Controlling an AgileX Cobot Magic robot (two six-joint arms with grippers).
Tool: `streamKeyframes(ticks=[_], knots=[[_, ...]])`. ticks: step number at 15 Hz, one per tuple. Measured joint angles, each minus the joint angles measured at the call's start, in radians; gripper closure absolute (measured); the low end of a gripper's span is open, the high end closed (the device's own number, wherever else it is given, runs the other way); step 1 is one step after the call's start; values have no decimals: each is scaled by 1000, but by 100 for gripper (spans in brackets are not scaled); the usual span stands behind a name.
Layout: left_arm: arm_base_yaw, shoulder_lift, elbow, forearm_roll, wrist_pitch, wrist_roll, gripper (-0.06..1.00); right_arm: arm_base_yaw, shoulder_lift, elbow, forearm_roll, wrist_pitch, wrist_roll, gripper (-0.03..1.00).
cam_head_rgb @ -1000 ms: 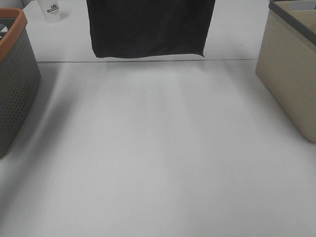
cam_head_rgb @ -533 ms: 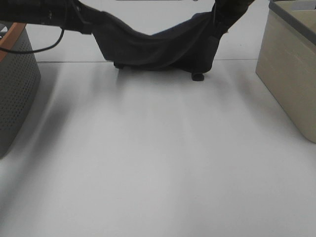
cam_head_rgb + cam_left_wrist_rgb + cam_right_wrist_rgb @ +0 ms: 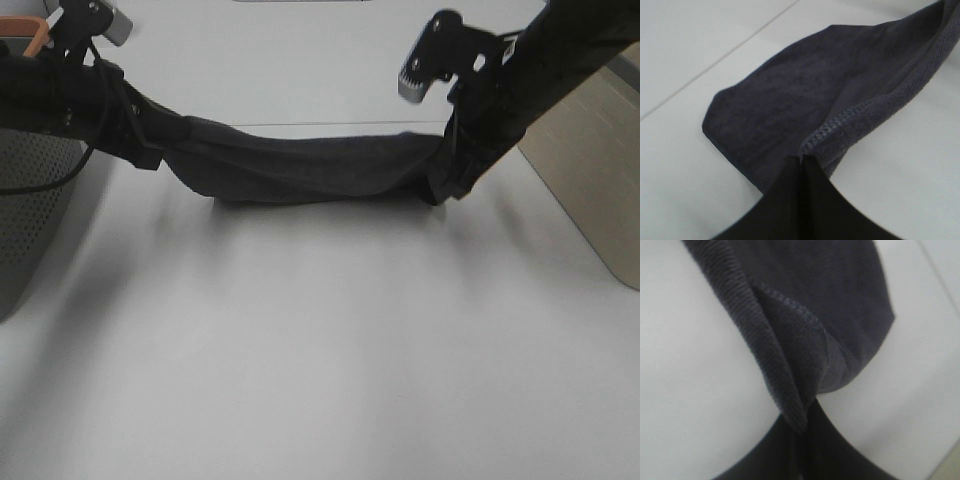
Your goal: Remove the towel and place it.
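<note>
The dark charcoal cloth towel [image 3: 310,170] with a stitched hem is strung between the two pincers. Its long axis runs straight from the left pincer [image 3: 152,150] across to the right pincer [image 3: 442,182], and each is clamped tight on one end of the hem. The slack middle droops below both pincers and appears to rest on the white bench [image 3: 320,350]. Half a second ago it hung in a deeper sag farther back; now it lies lower and nearly level.

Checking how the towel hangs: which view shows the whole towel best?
The exterior high view: the towel shows across its whole width, sagging in the middle. Each wrist view shows only one hemmed end up close.
</note>
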Motion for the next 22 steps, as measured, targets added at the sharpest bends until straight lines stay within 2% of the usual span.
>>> streamKeyframes(ticks=[3,7,9,13,14,15,16,17,18,19,20,21,22], knots=[[-22,-2,93,-1,-7,1,94,15,0,145,11,-85,-23,95],[-35,-2,147,-9,-16,10,94,15,0,241,11,-167,-23,95],[-35,16,160,-17,-15,-14,94,15,3,272,12,-175,-23,95],[-35,91,176,-10,32,-124,94,15,60,277,29,-177,-23,95],[-35,91,176,-8,39,-129,94,15,63,277,31,-174,-23,94],[-35,91,176,-6,42,-132,93,15,64,277,31,-167,-23,87],[-35,91,176,-6,53,-132,86,15,64,277,31,-156,-23,74],[-35,91,176,-6,58,-132,79,15,64,277,30,-151,-24,67],[-35,91,176,-6,72,-132,63,15,64,277,30,-148,-26,50],[-35,91,176,-6,99,-132,41,15,64,277,28,-147,-26,40],[-35,91,176,-6,121,-144,23,15,64,277,28,-145,-26,36],[-35,90,176,-6,135,-180,14,15,60,277,28,-141,-26,34],[-35,89,176,-5,136,-223,12,15,54,277,27,-132,-26,33]])
